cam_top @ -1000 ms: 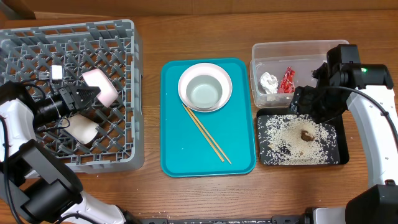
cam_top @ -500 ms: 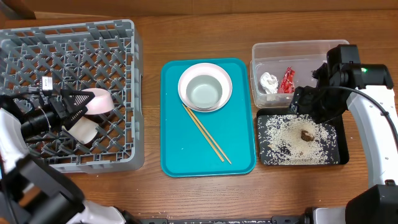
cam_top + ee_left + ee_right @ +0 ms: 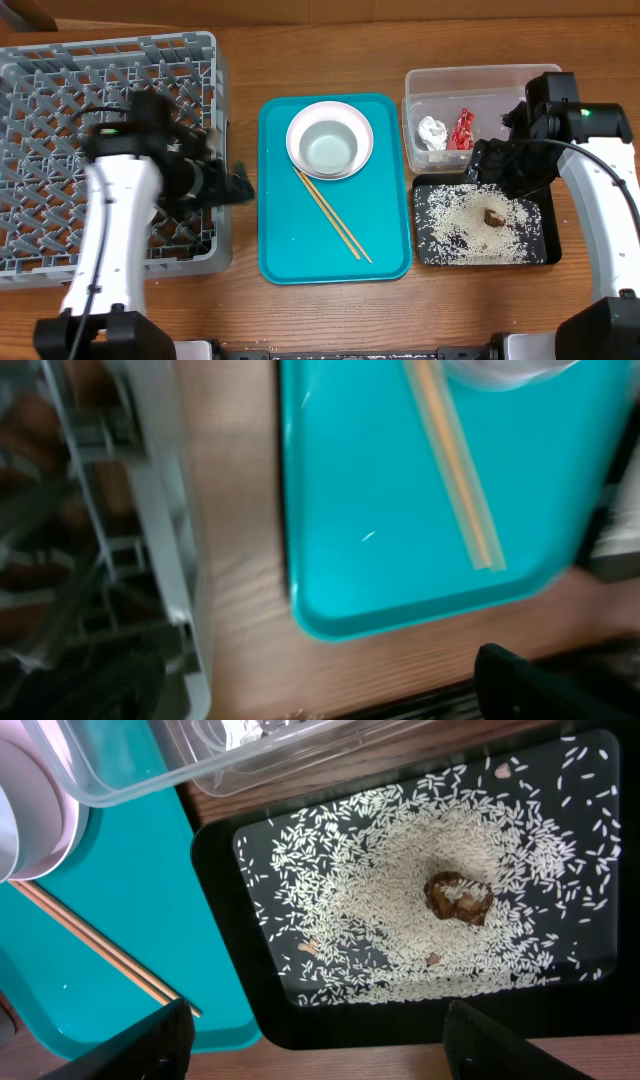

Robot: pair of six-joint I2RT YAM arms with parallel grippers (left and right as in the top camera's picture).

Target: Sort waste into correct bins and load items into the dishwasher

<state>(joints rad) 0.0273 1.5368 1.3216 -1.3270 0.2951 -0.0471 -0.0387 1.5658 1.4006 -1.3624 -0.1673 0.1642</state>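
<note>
Your right claw [image 3: 318, 1012] is hanging spread wide over the black tray [image 3: 545, 250], where the rice grains [image 3: 400, 870] are lying scattered around the brown lump [image 3: 458, 898]. Touching that tray's far side, the clear tub [image 3: 480, 85] is holding the red wrapper [image 3: 462, 128] and the white tissue [image 3: 432, 132]. Your left claw [image 3: 238, 186] is blurring over the tabletop [image 3: 245, 60] between the grey dish rack [image 3: 60, 80] and the teal tray [image 3: 282, 250]; it is spread wide. The white plate [image 3: 330, 140] and the chopsticks [image 3: 332, 215] are sitting on that teal tray.
</note>
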